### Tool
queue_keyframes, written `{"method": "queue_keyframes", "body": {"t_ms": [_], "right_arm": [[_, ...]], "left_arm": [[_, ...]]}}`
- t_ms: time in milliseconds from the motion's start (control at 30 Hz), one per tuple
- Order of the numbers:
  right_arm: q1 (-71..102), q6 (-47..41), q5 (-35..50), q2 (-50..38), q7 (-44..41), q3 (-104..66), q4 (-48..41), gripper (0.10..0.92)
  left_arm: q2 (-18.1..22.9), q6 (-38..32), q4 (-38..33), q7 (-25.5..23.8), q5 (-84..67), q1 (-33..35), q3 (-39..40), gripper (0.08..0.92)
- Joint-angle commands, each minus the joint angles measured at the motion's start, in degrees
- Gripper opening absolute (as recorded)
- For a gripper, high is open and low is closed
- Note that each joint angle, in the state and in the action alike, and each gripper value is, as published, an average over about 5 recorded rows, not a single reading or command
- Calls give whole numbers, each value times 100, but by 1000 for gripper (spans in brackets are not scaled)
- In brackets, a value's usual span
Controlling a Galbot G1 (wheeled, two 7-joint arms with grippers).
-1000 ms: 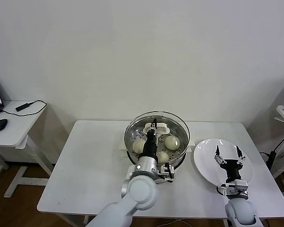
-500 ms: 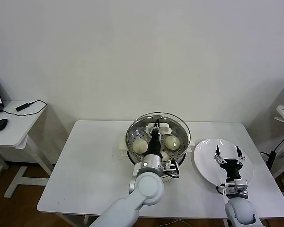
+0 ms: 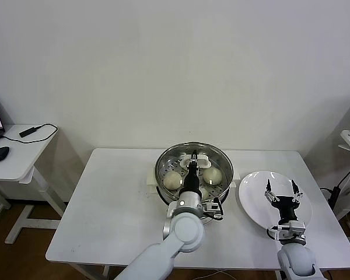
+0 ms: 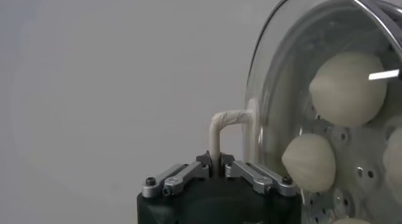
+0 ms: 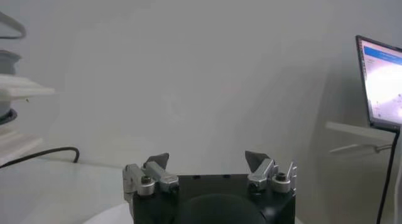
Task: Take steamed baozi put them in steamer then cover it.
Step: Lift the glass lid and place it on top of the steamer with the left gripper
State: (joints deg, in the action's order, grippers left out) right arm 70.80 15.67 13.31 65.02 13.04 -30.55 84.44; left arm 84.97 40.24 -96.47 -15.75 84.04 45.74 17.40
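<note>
Mid-bench: left tool point(image 3: 193, 158) pinches cover point(image 4: 274, 100) handle over steamer point(image 3: 163, 175), baozi point(image 3: 172, 180) inside. Next: seat, release. Right tool point(image 3: 282, 190) spread, idle.

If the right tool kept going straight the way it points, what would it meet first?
Probably nothing on the table: the right tool hovers open over the plate, pointing toward the far table edge, and its wrist view shows only the bare wall ahead. Depth is uncertain.
</note>
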Motion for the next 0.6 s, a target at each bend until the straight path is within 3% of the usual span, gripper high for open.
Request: {"method": "queue_keyframes", "body": {"t_ms": [33, 600], "right_arm": [[-18, 14, 0, 11, 1, 13, -9, 823], [-50, 30, -25, 54, 0, 47, -30, 823]], "left_arm": [[16, -52, 113, -63, 177, 21, -15, 186], [31, -178, 207, -59, 328, 25, -106, 186]]}}
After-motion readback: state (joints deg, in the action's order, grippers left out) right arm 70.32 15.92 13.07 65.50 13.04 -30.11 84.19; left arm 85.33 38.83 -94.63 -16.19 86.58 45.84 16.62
